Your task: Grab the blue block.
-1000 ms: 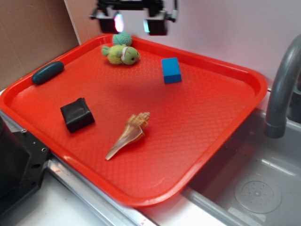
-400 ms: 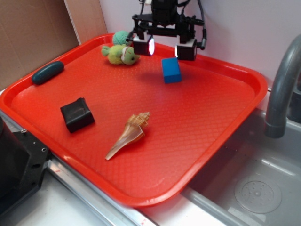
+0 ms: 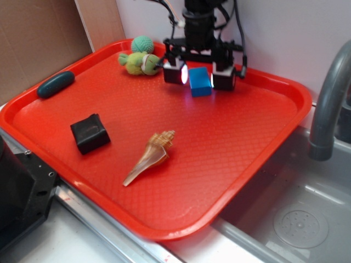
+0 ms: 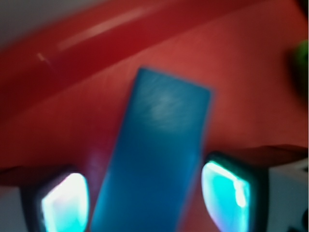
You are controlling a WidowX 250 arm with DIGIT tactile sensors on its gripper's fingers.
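The hand stands spread wide, a lit finger on either side of the small bright blue rectangular block; the block lies between them on the red plastic tray, gaps showing on both sides.

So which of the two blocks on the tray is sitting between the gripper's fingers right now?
The blue block, flanked by the open gripper at the tray's far side. The black block lies apart, near the front left.
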